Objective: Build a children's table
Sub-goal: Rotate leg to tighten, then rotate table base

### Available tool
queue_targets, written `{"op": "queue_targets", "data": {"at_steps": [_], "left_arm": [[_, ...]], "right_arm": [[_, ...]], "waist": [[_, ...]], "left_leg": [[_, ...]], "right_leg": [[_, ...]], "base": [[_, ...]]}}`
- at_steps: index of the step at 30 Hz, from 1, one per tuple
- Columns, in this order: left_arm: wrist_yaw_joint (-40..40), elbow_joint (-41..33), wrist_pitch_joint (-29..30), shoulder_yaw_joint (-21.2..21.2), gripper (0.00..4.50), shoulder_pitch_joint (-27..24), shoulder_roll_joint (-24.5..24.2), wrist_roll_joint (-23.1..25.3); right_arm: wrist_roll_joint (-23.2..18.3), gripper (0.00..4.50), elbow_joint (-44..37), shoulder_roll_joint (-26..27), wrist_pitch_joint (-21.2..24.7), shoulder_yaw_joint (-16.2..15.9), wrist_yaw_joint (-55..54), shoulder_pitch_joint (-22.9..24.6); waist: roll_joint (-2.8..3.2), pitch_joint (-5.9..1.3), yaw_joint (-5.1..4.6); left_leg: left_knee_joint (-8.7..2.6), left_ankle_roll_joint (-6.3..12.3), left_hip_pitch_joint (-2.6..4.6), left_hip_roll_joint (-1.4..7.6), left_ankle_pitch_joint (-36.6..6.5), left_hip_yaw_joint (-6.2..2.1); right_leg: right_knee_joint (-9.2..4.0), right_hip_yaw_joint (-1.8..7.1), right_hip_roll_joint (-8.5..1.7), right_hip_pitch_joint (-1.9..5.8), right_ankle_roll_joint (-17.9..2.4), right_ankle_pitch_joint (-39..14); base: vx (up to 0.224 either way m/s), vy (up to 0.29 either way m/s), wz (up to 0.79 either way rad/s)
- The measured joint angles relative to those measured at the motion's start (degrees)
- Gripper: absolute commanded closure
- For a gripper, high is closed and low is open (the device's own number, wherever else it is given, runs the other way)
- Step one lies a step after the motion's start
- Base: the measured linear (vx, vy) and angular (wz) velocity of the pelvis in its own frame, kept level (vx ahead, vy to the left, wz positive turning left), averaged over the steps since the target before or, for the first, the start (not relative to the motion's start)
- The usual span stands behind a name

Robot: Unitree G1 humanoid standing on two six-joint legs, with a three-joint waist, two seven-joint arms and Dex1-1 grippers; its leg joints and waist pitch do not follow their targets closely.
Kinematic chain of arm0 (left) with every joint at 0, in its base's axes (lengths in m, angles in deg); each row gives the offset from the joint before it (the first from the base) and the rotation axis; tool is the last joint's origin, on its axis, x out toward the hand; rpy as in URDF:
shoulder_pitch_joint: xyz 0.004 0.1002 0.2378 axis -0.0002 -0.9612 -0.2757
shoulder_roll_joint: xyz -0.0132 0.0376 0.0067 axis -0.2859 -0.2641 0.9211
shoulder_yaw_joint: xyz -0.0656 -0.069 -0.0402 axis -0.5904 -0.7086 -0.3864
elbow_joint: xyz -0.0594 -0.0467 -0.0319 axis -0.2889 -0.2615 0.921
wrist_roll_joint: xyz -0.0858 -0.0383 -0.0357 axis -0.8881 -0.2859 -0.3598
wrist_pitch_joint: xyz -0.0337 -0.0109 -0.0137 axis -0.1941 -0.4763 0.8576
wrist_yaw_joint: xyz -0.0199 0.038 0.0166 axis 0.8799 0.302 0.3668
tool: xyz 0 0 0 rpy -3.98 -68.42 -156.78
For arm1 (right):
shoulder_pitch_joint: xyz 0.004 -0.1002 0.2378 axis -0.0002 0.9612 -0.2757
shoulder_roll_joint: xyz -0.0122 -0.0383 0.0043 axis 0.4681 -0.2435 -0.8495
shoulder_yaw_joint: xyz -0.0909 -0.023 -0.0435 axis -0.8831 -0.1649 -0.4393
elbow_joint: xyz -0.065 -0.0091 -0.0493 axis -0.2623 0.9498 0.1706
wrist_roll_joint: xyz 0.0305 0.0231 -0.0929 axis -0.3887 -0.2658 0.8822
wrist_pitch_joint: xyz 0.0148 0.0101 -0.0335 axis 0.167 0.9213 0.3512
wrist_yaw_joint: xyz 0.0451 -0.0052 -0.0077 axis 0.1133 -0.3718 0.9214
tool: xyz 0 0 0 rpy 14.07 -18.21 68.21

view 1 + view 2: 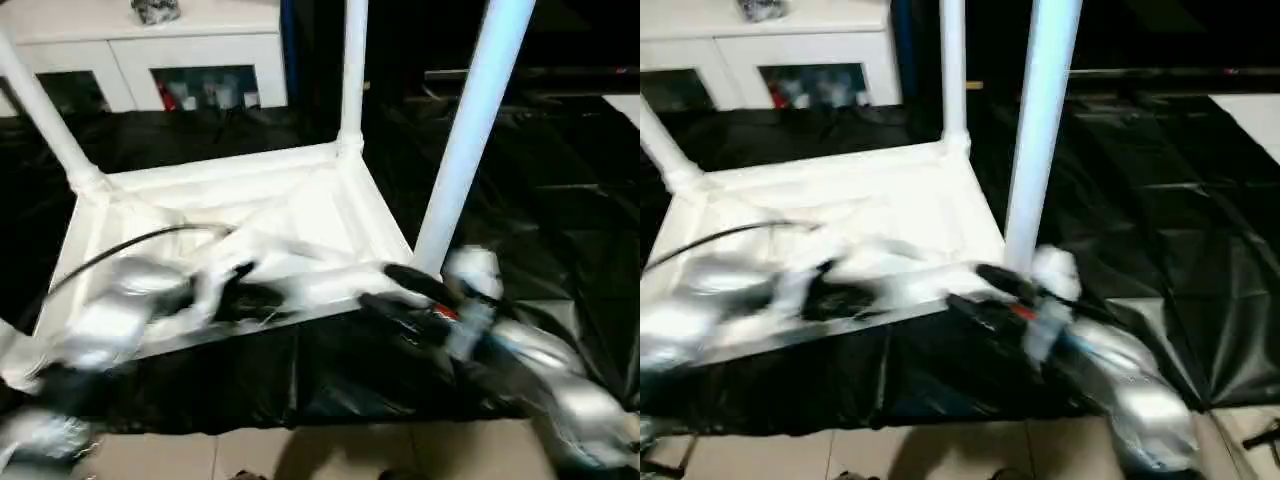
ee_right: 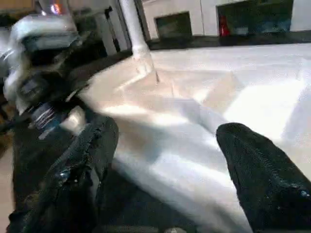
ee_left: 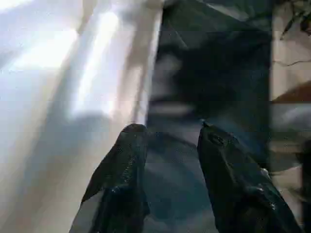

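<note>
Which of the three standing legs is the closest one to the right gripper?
The near-right leg: it rises just beside the right gripper, while the far-left leg and far-middle leg stand farther away.

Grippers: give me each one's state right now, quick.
Left gripper: fingers apart, nothing between them, beside the tabletop rim.
Right gripper: open wide, holding nothing, facing the tabletop edge.

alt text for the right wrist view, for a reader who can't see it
Two black fingers of the right gripper stand wide apart over the edge of the upside-down white tabletop. One white leg rises from a far corner, with a white cabinet behind.
</note>
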Motion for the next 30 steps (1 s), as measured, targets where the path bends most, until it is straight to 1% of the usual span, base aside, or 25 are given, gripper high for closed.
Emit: {"op": "queue_targets", "data": {"at_steps": [1, 2, 3, 4, 5, 6, 7, 8, 9, 10, 11, 12, 14, 17, 18, 20, 21, 22, 23, 27, 29, 30], "left_arm": [[-0.2, -0.8, 0.5, 0.0, 2.23, -0.2, -0.1, -0.3], [0.1, -1.9, 0.9, -0.3, 2.19, -1.0, -0.8, -0.3], [0.7, -2.3, 1.3, -0.3, 2.14, -1.6, -1.4, 0.0], [1.4, -2.7, 1.4, -0.2, 2.06, -2.0, -1.6, 0.5], [2.4, -3.1, 1.4, -0.1, 1.93, -2.6, -2.0, 1.3], [3.1, -3.4, 1.4, 0.0, 1.83, -3.2, -2.2, 1.8], [3.2, -3.4, 1.4, 0.1, 1.77, -3.3, -2.1, 1.9], [4.6, -3.5, 1.5, 0.3, 1.75, -4.1, -2.2, 2.4], [5.5, -4.2, 1.8, 0.3, 1.72, -4.3, -1.8, 2.4], [6.6, -4.6, 2.3, 0.3, 1.56, -4.4, -1.3, 2.5], [7.9, -4.9, 2.6, 0.3, 1.56, -4.4, -0.6, 2.6], [9.3, -5.2, 3.0, 0.3, 1.43, -4.4, 0.1, 2.7], [10.4, -5.4, 3.2, 0.3, 1.29, -4.4, 0.4, 2.9], [12.4, -5.4, 1.9, 0.6, 0.99, -4.5, 0.7, 4.2], [12.7, -5.3, 1.4, 0.7, 0.99, -4.5, 0.7, 4.5], [14.4, -4.9, 0.1, 1.4, 0.75, -4.5, 1.6, 5.5], [15.6, -4.5, -0.7, 1.7, 0.75, -4.5, 2.2, 6.1], [16.1, -4.1, -1.1, 1.9, 0.61, -4.5, 2.3, 6.4], [16.4, -3.7, -1.2, 2.0, 0.57, -4.5, 2.3, 6.5], [18.2, -3.4, -1.5, 2.0, 0.29, -4.3, 2.2, 6.9], [18.6, -3.4, -1.5, 1.9, 0.13, -4.3, 1.9, 7.3], [19.1, -3.4, -2.0, 1.9, 0.06, -4.3, 2.0, 7.4]], "right_arm": [[0.5, 0.85, 0.9, 0.8, -0.5, -0.8, -0.6, -0.7], [1.5, 0.85, 3.4, 2.8, -1.4, -1.5, -2.1, -2.3], [3.2, 0.85, 7.7, 4.9, -2.4, -1.3, -5.3, -5.3], [4.3, 0.85, 10.5, 6.3, -3.3, -1.4, -7.7, -7.2], [6.0, 0.85, 15.0, 8.1, -4.7, -1.2, -11.3, -10.1], [6.7, 0.85, 17.9, 9.0, -5.7, -1.0, -13.6, -11.8], [6.9, 0.85, 18.4, 9.2, -5.9, -0.9, -14.1, -12.2], [7.5, 0.85, 22.7, 10.7, -7.9, 0.1, -17.4, -14.6], [7.5, 0.85, 26.4, 11.8, -9.3, 1.9, -20.1, -16.7], [7.3, 0.85, 28.8, 12.5, -10.2, 3.3, -21.9, -18.1], [7.1, 0.85, 30.9, 13.2, -11.1, 4.5, -23.5, -19.4], [6.7, 0.85, 32.9, 13.8, -12.2, 5.6, -25.1, -20.7], [5.9, 0.85, 34.1, 13.9, -13.1, 6.3, -26.1, -21.1], [5.8, 0.85, 39.5, 13.5, -15.5, 9.3, -29.5, -23.1], [5.8, 0.85, 40.4, 13.3, -16.2, 9.6, -29.8, -23.5], [5.7, 0.85, 43.3, 12.9, -17.4, 10.4, -31.1, -25.5], [5.6, 0.85, 44.3, 12.4, -18.2, 10.9, -31.7, -26.3], [5.6, 0.85, 45.0, 11.9, -18.5, 11.3, -31.9, -26.7], [5.5, 0.85, 45.5, 11.5, -18.9, 11.7, -32.0, -27.0], [5.5, 0.85, 50.9, 7.8, -21.6, 14.1, -33.3, -29.1], [5.5, 0.85, 51.8, 6.3, -22.5, 15.4, -34.0, -29.2], [5.6, 0.85, 53.5, 5.2, -23.4, 15.8, -34.0, -29.7]], "waist": [[-0.12, -0.04, 0.48], [-0.35, -0.07, 0.64], [-0.66, -0.06, 0.59], [-0.91, -0.03, 0.59], [-1.34, -0.03, 0.53], [-1.60, -0.03, 0.55], [-1.67, -0.03, 0.60], [-2.01, -0.05, 0.66], [-2.15, -0.01, 0.80], [-2.21, -0.02, 0.82], [-2.23, -0.02, 0.85], [-2.24, -0.03, 0.85], [-2.34, -0.08, 0.80], [-2.76, -0.04, 0.63], [-2.82, -0.03, 0.62], [-2.83, -0.03, 0.73], [-2.85, -0.02, 0.95], [-2.89, -0.01, 1.12], [-2.90, -0.01, 1.29], [-2.89, -0.01, 2.55], [-2.90, -0.01, 2.79], [-2.89, -0.01, 2.84]], "left_leg": [[0.03, -0.07, -0.01, 0.00, 0.0, 0.02], [0.03, -0.13, 0.07, 0.01, 0.1, 0.05], [0.09, -0.19, 0.09, 0.01, 0.1, 0.02], [0.08, -0.30, 0.09, 0.01, 0.2, 0.00], [0.11, -0.41, 0.11, 0.01, 0.3, 0.00], [0.11, -0.44, 0.12, 0.01, 0.3, -0.05], [0.11, -0.44, 0.11, 0.01, 0.3, -0.05], [0.15, -0.45, 0.12, 0.01, 0.3, -0.05], [0.21, -0.46, 0.08, 0.01, 0.3, -0.07], [0.24, -0.47, 0.07, 0.01, 0.3, -0.05], [0.29, -0.47, 0.06, 0.01, 0.3, -0.05], [0.33, -0.47, 0.05, 0.01, 0.3, -0.05], [0.33, -0.47, 0.05, 0.02, 0.3, -0.06], [0.35, -0.48, 0.03, 0.03, 0.3, -0.04], [0.37, -0.48, 0.04, 0.03, 0.3, -0.02], [0.41, -0.49, 0.04, 0.03, 0.3, -0.02], [0.42, -0.51, 0.00, 0.04, 0.4, -0.03], [0.45, -0.51, -0.02, 0.04, 0.4, -0.03], [0.50, -0.51, -0.02, 0.04, 0.4, -0.04], [0.73, -0.49, -0.16, 0.01, 0.3, -0.02], [0.77, -0.49, -0.18, 0.02, 0.3, 0.02], [0.81, -0.49, -0.22, 0.02, 0.3, 0.01]], "right_leg": [[0.01, 0.00, -0.01, 0.05, 0.0, 0.0], [0.07, 0.10, -0.02, 0.09, 0.0, 0.0], [0.18, 0.17, -0.02, 0.04, 0.0, 0.0], [0.19, 0.18, -0.02, 0.07, 0.0, 0.0], [0.28, 0.21, -0.02, 0.03, 0.0, 0.0], [0.28, 0.20, -0.01, 0.06, 0.0, 0.0], [0.28, 0.20, -0.01, 0.06, 0.0, 0.0], [0.30, 0.23, -0.01, 0.11, 0.0, 0.0], [0.33, 0.24, -0.01, 0.11, 0.0, 0.0], [0.36, 0.26, -0.01, 0.12, -0.1, 0.1], [0.40, 0.28, -0.02, 0.13, -0.1, 0.1], [0.43, 0.28, -0.02, 0.13, -0.1, 0.1], [0.45, 0.26, 0.00, 0.14, -0.1, 0.1], [0.71, 0.25, 0.01, 0.01, 0.0, 0.0], [0.78, 0.25, 0.02, 0.01, 0.1, 0.0], [0.89, 0.23, 0.02, -0.01, 0.2, -0.1], [0.91, 0.19, 0.02, 0.00, 0.2, -0.1], [0.92, 0.17, 0.02, 0.00, 0.2, -0.1], [0.93, 0.16, 0.02, 0.02, 0.2, -0.1], [0.93, 0.23, -0.02, 0.06, 0.2, -0.1], [0.93, 0.26, -0.03, 0.12, 0.2, -0.1], [0.93, 0.26, -0.05, 0.12, 0.2, -0.1]], "base": [[0.000, 0.000, 0.00], [0.000, 0.000, 0.00], [0.000, 0.000, 0.00], [0.000, 0.000, 0.00], [0.000, 0.000, 0.00], [0.000, 0.000, 0.00], [0.000, 0.000, 0.00], [0.000, 0.000, 0.00], [0.000, 0.000, 0.00], [0.000, 0.000, 0.00], [0.000, 0.000, 0.00], [0.000, 0.000, 0.00], [0.000, 0.000, 0.00], [0.000, 0.000, 0.00], [0.000, 0.000, 0.00], [0.000, 0.000, 0.00], [0.000, 0.000, 0.00], [0.000, 0.000, 0.00], [0.000, 0.000, 0.00], [0.000, 0.000, 0.00], [0.000, 0.000, 0.00], [0.000, 0.000, 0.00]]}}
